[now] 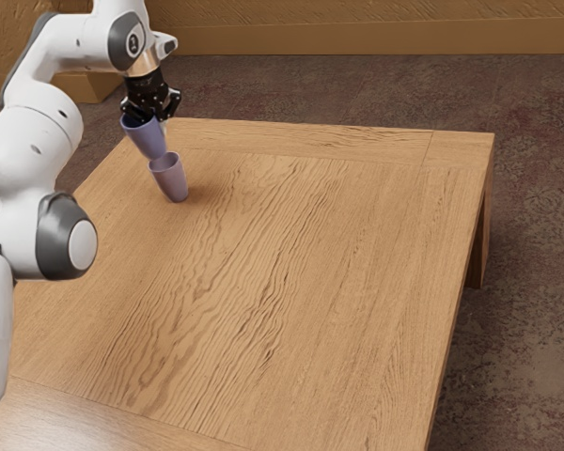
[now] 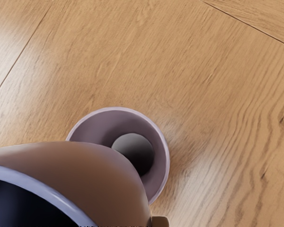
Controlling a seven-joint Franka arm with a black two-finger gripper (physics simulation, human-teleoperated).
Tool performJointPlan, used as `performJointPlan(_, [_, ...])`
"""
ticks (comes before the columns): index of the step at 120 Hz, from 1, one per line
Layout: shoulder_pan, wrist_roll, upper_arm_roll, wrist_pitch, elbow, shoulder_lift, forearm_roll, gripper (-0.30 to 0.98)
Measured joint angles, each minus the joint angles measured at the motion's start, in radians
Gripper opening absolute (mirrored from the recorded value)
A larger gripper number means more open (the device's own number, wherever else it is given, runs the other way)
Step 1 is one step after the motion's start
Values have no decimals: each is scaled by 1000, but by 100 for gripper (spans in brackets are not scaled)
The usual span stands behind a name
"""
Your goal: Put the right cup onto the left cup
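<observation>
- Floor: I have dark, mottled carpet (image 1: 538,310) lying lower than the mauve cup (image 1: 171,181), around the table's far edge and the edge on the exterior view's right.
- Wall: a brown wall (image 1: 357,17) stands well beyond the mauve cup, across the carpet.
- Table: the wooden table (image 1: 291,319) is under the mauve cup, which stands near its far corner, on the exterior view's left.
- Arm: my white arm (image 1: 28,141) comes in from the exterior view's left and reaches over to a spot above the mauve cup.
- Gripper: my black gripper (image 1: 150,117) is higher than the mauve cup, pointing down, its fingers clamped on the blue cup (image 1: 147,139).
- Blue cup: I've got it in the air, mouth up, its base close to the mauve cup's rim. In the wrist view it hides part of that rim; I can't tell whether the two touch.
- Mauve cup: my landmark stands upright, mouth up, with its dark round bottom (image 2: 134,153) visible inside.
</observation>
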Motion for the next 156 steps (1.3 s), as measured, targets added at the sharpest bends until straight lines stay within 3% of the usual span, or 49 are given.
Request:
performJointPlan(42, [17, 29, 0, -23, 152, 117, -4, -10])
performJointPlan(118, [17, 52, -4, -17, 150, 150, -12, -10])
performJointPlan(141, [17, 54, -2, -15, 153, 149, -17, 30])
performJointPlan(156, [17, 55, -2, -15, 157, 148, -17, 47])
